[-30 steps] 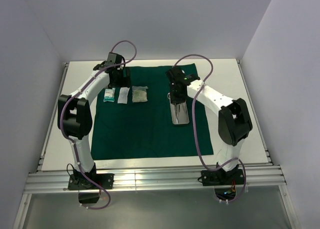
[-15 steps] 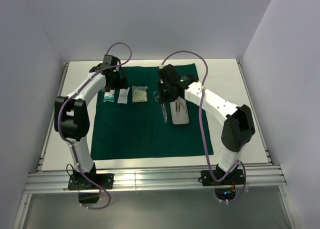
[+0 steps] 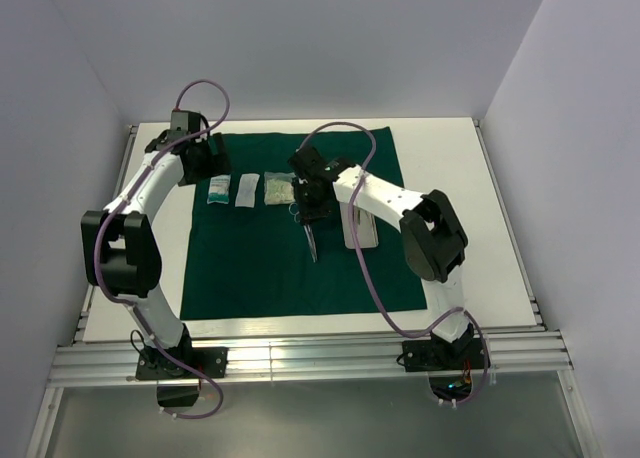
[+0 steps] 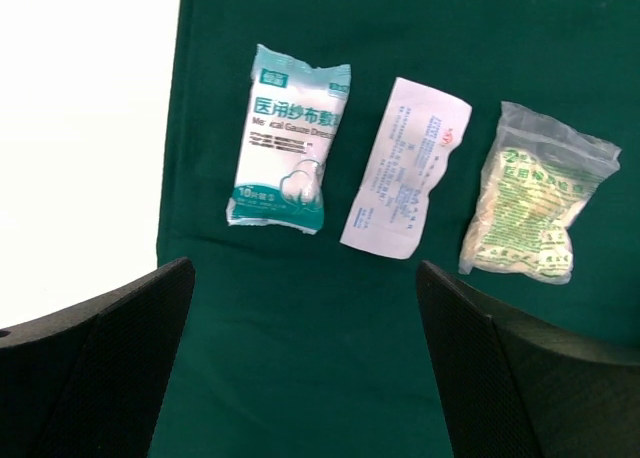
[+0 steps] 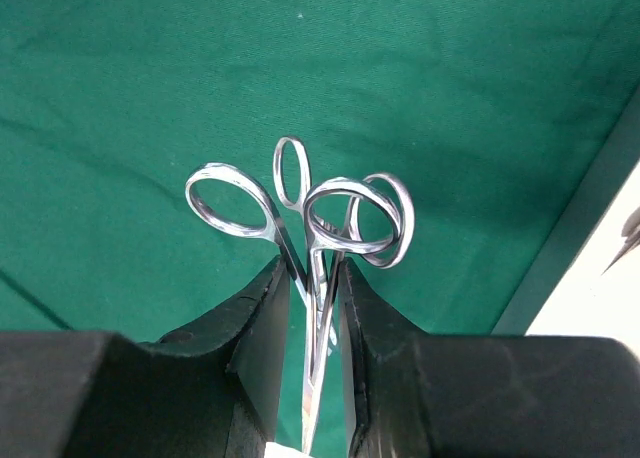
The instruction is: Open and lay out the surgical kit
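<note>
Cloth point(image 3: 260, 268) spread flat, packets point(image 4: 405, 168) rowed near its far edge | right gripper point(image 5: 313, 288) pinching clamps point(image 5: 318, 258) over cloth's middle — tray point(image 3: 362, 236) toward right edge | left gripper point(image 4: 305, 378) spread, empty | clamps not yet laid down

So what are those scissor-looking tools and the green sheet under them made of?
The scissor-like clamps look like polished steel: bright, mirror-like shine on the ring handles. The green sheet seems to be woven cloth, matte, with soft creases; the exact fibre cannot be told.
</note>
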